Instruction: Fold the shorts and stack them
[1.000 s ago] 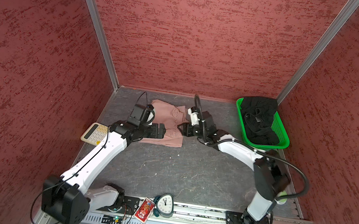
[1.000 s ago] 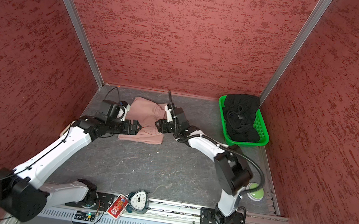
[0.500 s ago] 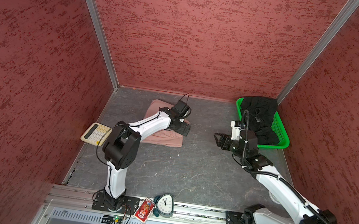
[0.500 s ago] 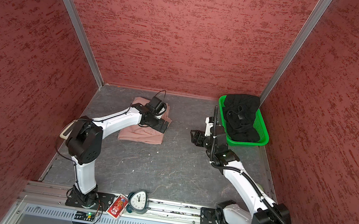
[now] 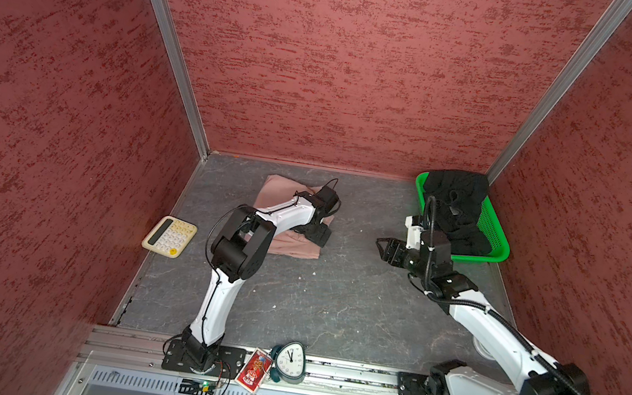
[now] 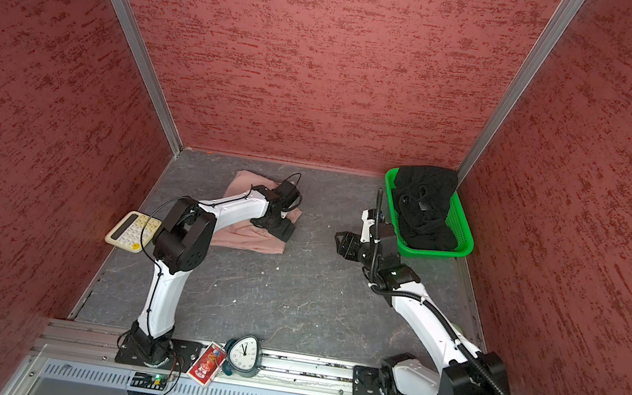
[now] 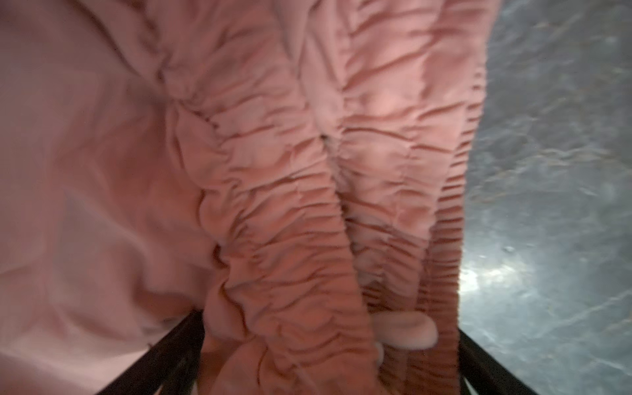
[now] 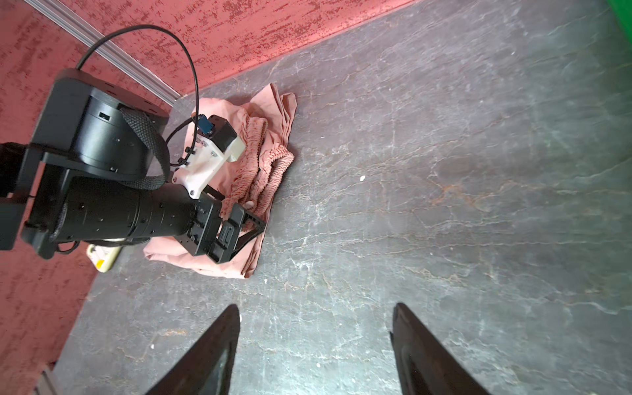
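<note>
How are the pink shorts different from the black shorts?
The pink shorts lie on the table; the black shorts sit in the green basket. The pink shorts look folded into a rough rectangle; the black shorts are a crumpled heap. Both are soft cloth.

Top views evenly lit; left wrist view blurred, glare on tabletop [image 7: 492, 277].
</note>
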Robot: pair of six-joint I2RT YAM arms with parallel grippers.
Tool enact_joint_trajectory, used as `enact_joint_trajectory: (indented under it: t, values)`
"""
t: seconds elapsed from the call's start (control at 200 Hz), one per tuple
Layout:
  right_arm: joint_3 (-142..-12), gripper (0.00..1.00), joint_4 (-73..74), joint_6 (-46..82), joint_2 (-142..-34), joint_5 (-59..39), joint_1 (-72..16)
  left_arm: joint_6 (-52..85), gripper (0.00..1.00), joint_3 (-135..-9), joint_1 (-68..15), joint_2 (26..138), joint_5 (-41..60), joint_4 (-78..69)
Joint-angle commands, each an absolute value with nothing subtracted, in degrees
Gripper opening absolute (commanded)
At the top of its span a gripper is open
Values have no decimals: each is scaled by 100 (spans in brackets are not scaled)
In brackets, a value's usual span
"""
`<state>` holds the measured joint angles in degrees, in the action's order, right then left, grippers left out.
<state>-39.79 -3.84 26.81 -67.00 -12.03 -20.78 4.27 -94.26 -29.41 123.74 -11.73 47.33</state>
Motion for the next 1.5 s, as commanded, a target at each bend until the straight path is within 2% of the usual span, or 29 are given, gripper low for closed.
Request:
enact_joint_trajectory:
  t: [0.0, 0.291, 0.421, 0.596, 0.982, 1.052, 1.182, 1.368, 1.498]
  values:
    - [-3812, 71, 107, 2992, -6749, -1496, -2038, 384, 99, -9409, -2523, 12533, -1514, 4847]
    - [-3788, 71, 55, 3002, -6728, -1455, -2037, 126, 99, -9973, -1478, 12990, -1413, 4530]
    - [-3772, 71, 1, 3011, -6576, -1415, -2039, -374, 99, -10252, -1243, 13180, -1618, 4312]
    - [-3683, 71, -24, 3063, -6392, -1309, -2037, -749, 99, -10907, -1021, 13540, -1718, 4755]
    - [-4731, 74, -1059, 2331, -6609, -510, -1767, -888, 99, -10518, -453, 13358, -2078, 4663]
    - [-4825, 77, -987, 2264, -6697, -550, -1610, -908, 99, -10447, -353, 13263, -1968, 4633]
    - [-5027, 78, -704, 2382, -6992, -1080, -984, -994, 99, -10450, -230, 13176, -1932, 4614]
    - [-6309, 80, -1628, 1660, -7918, -321, -462, -903, 99, -10576, -224, 12768, -1908, 4819]
    - [-6796, 81, -1459, 1774, -8525, -196, 184, -681, 99, -10710, -226, 12226, -1614, 5063]
